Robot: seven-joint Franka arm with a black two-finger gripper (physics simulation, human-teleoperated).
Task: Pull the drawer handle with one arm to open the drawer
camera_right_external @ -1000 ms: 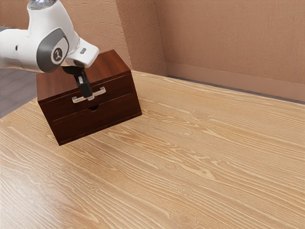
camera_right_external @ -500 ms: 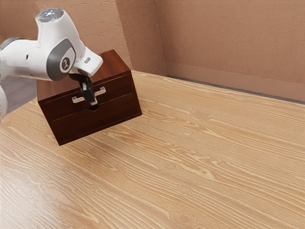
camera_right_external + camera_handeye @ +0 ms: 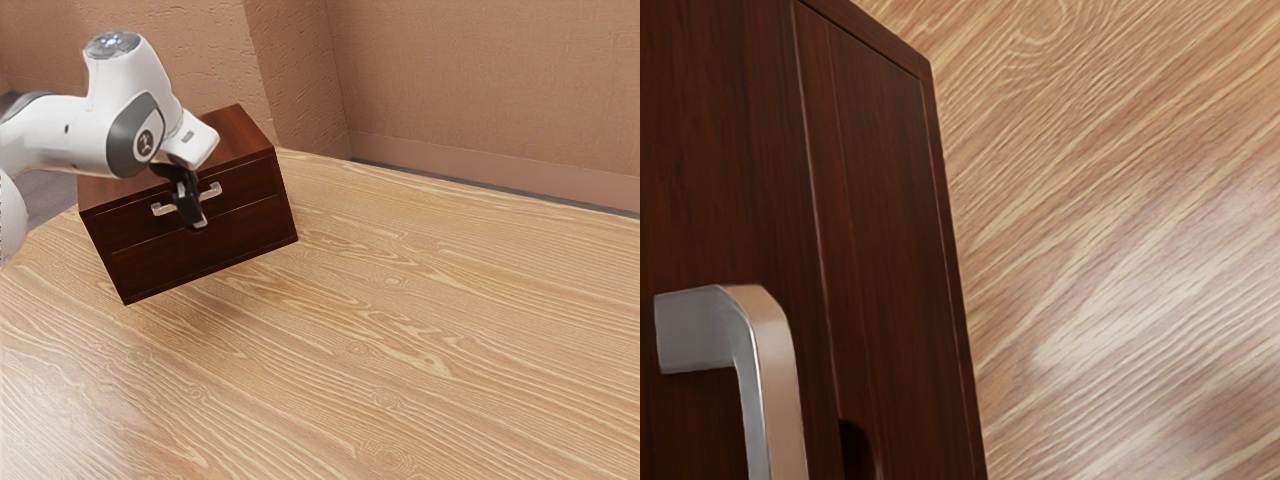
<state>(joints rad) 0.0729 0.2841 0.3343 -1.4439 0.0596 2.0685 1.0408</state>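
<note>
Terracotta walls close in a wide, pale-grained wooden tabletop (image 3: 420,330), and a dark wooden cabinet (image 3: 235,130) stands on it toward the exterior view's left. The white arm (image 3: 90,130) reaches in from that side and brings its black claw (image 3: 190,208) down across the front of the upper drawer (image 3: 250,178), right at the silver handle (image 3: 213,190), about midway along the bar. From here I cannot tell whether the claw has closed on the handle or merely stands against it. The drawer front looks flush with the cabinet face, so by my reading nothing has been pulled out yet. In the wrist view the handle (image 3: 760,340) sits close under the hand, its bent end standing off the dark drawer front (image 3: 730,150); a small dark recess (image 3: 855,450) shows in the neighbouring panel, with the tabletop (image 3: 1120,250) beyond the cabinet's edge. The approach seems done; securing the grip and the whole outward pull remain.
</note>
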